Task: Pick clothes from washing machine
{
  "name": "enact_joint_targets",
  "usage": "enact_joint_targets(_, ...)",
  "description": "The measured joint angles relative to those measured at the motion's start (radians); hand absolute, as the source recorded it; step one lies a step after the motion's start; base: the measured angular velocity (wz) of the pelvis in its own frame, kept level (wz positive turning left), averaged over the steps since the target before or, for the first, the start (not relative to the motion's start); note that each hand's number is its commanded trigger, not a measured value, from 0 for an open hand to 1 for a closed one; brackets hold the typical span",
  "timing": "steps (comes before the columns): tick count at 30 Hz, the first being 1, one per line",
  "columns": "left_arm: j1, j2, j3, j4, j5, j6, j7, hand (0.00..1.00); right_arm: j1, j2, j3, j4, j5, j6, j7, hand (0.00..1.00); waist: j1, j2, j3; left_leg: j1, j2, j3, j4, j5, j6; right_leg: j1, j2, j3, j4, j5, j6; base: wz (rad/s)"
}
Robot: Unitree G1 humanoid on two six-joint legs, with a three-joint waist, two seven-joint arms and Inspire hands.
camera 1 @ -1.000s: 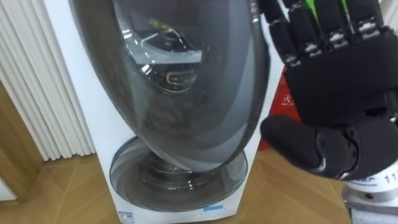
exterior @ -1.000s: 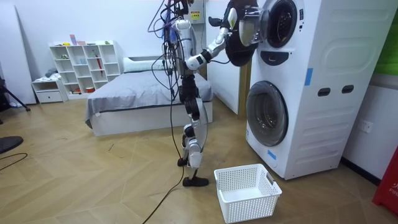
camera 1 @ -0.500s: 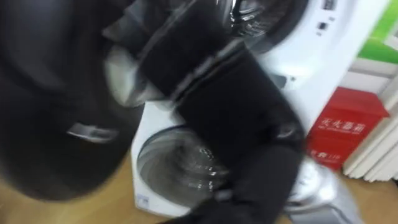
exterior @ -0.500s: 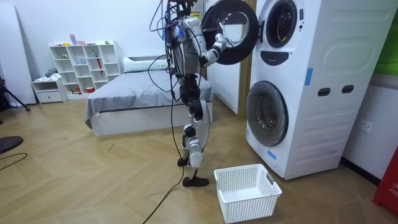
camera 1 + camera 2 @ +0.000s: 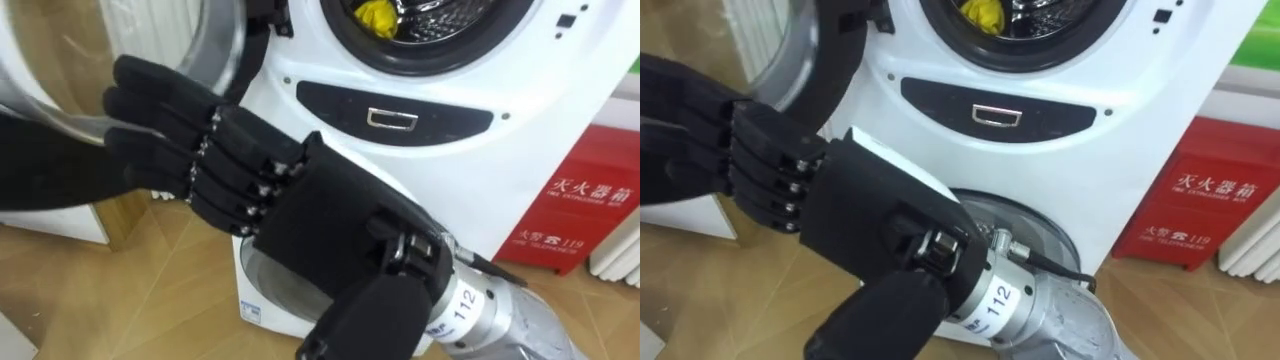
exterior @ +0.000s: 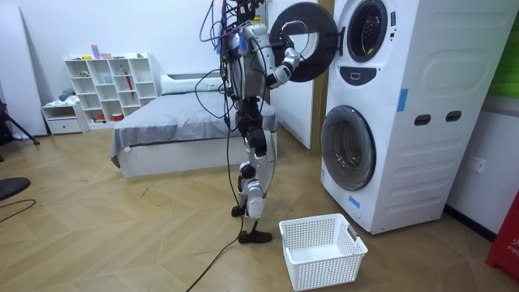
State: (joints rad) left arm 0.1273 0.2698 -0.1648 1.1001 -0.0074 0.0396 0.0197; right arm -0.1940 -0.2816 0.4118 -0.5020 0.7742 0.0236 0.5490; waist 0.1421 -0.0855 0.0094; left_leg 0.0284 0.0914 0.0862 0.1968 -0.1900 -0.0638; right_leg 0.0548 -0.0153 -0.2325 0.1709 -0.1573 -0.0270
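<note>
Left eye view: my right robot hand (image 5: 320, 215) is open, its straight fingers at the washing machine's (image 5: 530, 150) open upper door (image 5: 222, 45); yellow clothes (image 5: 376, 16) lie inside the drum.

There are two washing machines, the upper machine (image 6: 422, 49) stacked on the lower machine (image 6: 422, 170). They have two round doors, the open door (image 6: 302, 40) and the closed door (image 6: 349, 148). One yellow cloth (image 5: 378, 15) lies in the upper drum. Also here are one white basket (image 6: 328, 272), one bed (image 6: 186, 122), one white shelf (image 6: 109, 85), one red box (image 5: 580, 205) and one right hand (image 5: 300, 210).
</note>
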Motion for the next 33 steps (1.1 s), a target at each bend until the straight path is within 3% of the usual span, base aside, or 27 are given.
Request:
enact_joint_targets(7, 0.001, -0.002, 0.005, 0.002, -0.002, -0.001, 0.014, 0.0, 0.0, -0.006, -0.008, -0.001, -0.04, 0.0, -0.015, 0.0, -0.003, 0.0, 0.0001, -0.001, 0.0, -0.005, 0.0, 0.0, 0.0, 0.005, 0.0, -0.005, 0.0, 0.0, 0.0, 0.03)
enact_joint_targets(11, -0.001, -0.005, 0.023, 0.007, 0.003, -0.006, 0.015, 0.0, 0.001, -0.013, -0.066, -0.012, -0.104, 0.0, -0.052, 0.0, -0.013, -0.001, -0.0009, -0.008, -0.002, -0.003, 0.003, 0.0, 0.001, 0.0, -0.001, 0.002, -0.002, -0.001, 0.0, 0.0)
enact_joint_targets(17, 0.002, -0.017, 0.067, 0.021, 0.0, -0.009, 0.022, 0.0, 0.002, -0.019, -0.199, -0.02, -0.181, -0.003, -0.156, 0.0, -0.042, -0.001, -0.0016, 0.0, -0.002, 0.002, 0.006, 0.0, 0.001, 0.001, 0.0, 0.012, -0.002, -0.001, 0.0, -0.02)
enact_joint_targets(21, 0.014, -0.029, 0.074, 0.021, 0.0, -0.009, 0.038, 0.0, 0.003, -0.027, -0.238, 0.001, -0.257, -0.003, -0.21, 0.0, -0.066, 0.011, 0.0031, 0.013, -0.001, 0.006, 0.002, 0.0, 0.001, 0.012, 0.0, 0.017, -0.001, -0.001, 0.0, -0.03)
enact_joint_targets(27, 0.019, -0.048, 0.088, 0.02, 0.0, -0.009, 0.056, 0.0, 0.0, -0.025, -0.298, 0.068, -0.323, -0.003, -0.312, 0.0, -0.073, 0.021, -0.0031, 0.019, -0.002, 0.005, 0.001, 0.0, 0.001, 0.017, 0.0, 0.02, -0.002, -0.001, 0.001, 0.0)
enact_joint_targets(33, 0.019, -0.048, 0.088, 0.017, 0.003, -0.012, 0.065, 0.0, -0.026, -0.031, -0.324, 0.162, -0.344, -0.004, -0.431, 0.0, -0.06, 0.019, -0.0034, 0.022, -0.002, 0.01, 0.003, 0.0, 0.002, 0.014, 0.0, 0.02, -0.002, -0.002, 0.001, -0.02)
